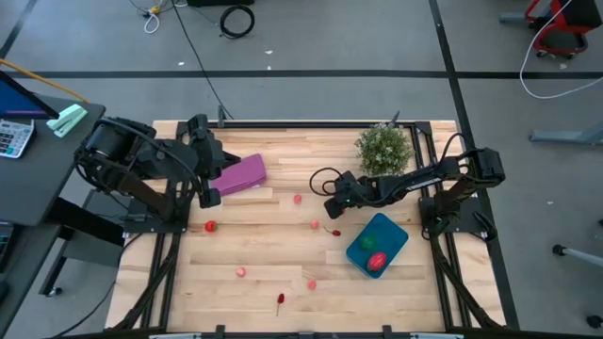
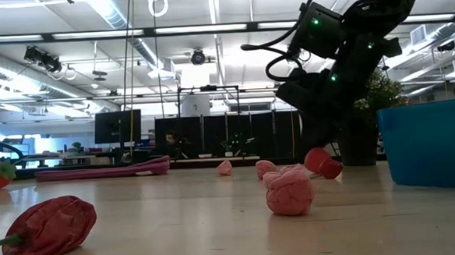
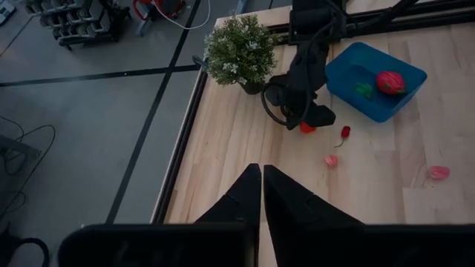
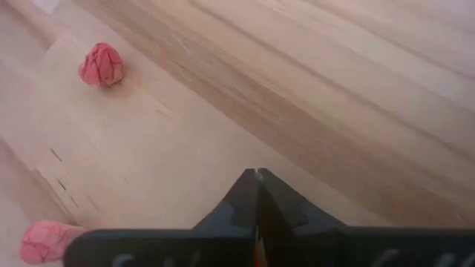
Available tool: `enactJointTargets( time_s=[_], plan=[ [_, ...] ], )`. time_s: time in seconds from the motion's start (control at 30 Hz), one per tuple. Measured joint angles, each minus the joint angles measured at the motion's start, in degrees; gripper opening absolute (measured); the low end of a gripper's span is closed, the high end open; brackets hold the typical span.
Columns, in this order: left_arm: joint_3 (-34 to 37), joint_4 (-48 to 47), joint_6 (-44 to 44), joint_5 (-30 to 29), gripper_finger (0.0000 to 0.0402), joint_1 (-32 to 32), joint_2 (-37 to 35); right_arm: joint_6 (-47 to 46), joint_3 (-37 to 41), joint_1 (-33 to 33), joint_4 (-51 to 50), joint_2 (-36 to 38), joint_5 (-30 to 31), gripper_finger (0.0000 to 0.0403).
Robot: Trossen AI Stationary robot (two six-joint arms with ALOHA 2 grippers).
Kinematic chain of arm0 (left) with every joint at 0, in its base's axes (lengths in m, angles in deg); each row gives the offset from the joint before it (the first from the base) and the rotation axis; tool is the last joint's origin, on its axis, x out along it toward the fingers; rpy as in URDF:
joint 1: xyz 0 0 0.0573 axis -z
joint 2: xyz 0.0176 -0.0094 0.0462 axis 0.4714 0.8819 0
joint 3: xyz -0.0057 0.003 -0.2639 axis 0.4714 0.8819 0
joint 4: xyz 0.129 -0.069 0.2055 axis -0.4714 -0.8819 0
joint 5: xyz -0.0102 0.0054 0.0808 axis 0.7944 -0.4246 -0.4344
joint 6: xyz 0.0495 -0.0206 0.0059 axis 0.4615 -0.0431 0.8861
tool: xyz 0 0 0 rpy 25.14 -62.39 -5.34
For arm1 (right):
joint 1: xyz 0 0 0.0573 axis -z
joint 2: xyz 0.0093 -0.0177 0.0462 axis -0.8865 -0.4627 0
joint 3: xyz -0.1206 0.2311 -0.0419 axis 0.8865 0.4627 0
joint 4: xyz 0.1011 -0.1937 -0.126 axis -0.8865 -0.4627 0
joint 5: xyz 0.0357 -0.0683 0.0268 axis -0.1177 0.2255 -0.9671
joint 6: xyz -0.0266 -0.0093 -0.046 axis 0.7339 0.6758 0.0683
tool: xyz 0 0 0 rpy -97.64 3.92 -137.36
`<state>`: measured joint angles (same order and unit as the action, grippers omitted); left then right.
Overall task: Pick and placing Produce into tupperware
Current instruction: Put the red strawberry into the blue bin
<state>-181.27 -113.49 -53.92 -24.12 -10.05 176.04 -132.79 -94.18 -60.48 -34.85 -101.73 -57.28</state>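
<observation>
The teal tupperware (image 1: 388,231) sits near the table's right side with a red piece (image 1: 377,261) and a green piece (image 1: 366,243) inside. Other red and pink produce lies scattered on the wood: (image 1: 209,226), (image 1: 298,199), (image 1: 315,224), (image 1: 241,272), (image 1: 311,282), (image 1: 280,299). My right gripper (image 1: 332,207) is shut and reaches low over the table's middle, left of the tupperware. A red piece (image 3: 306,127) shows right at its fingertips. A small stemmed red piece (image 3: 344,133) lies beside it. My left gripper (image 3: 262,185) is shut and waits by the purple object (image 1: 240,174). My right gripper slants down from the table's right side, with its shut fingertips right over the red piece (image 3: 306,127). A thin red sliver (image 4: 257,252) shows between the fingers. The gripper's own body hides the spot, so I cannot tell whether it touches the piece.
A bushy potted plant (image 1: 383,147) stands at the far edge just behind the right arm. The flat purple object lies far left. Bare wood stretches across the table's middle and its near half, between the loose pieces. Black frame rails run along both sides of the table.
</observation>
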Motion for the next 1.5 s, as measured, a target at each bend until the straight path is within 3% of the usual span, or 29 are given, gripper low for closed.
enactJointTargets(
  time_s=[0.27, 0.43, 0.73, 0.9, 1.0, 1.2, 1.5],
  plan=[
    [0.0, 0.0, 0.04, 0.01, 0.0009, -0.01, 0.0, 1.71, -0.22, -3.21, 5.14, 0.02, 0.2, 0.0004],
    [0.0, 0.0, 0.0, 0.0, 0.0011, 0.0, 0.0, 3.08, -5.71, -6.3, 1.06, 0.02, 0.19, 0.0004],
    [0.0, 0.0, 0.0, 0.0, 0.0018, -0.01, 0.0, -0.1, -23.49, -17.37, -26.1, 0.04, 2.03, 0.0002],
    [0.0, 0.0, -0.02, 0.0, 0.0008, -0.01, 0.0, -15.13, -29.57, -25.82, -47.65, 0.09, 7.92, 0.0002],
    [0.0, 0.0, -0.26, 0.0, 0.0009, 0.01, 0.0, -26.6, -29.27, -31.13, -53.59, 0.13, 9.3, 0.0002],
    [0.0, 0.0, -1.51, 0.02, 0.0025, 0.01, 0.0, -42.25, -23.81, -38.38, -54.49, 0.11, 10.79, 0.0002],
    [0.0, 0.0, -1.49, 0.02, 0.0011, 0.01, 0.0, -43.63, -17.87, -39.58, -49.03, 0.11, 12.89, 0.0006]
  ],
)
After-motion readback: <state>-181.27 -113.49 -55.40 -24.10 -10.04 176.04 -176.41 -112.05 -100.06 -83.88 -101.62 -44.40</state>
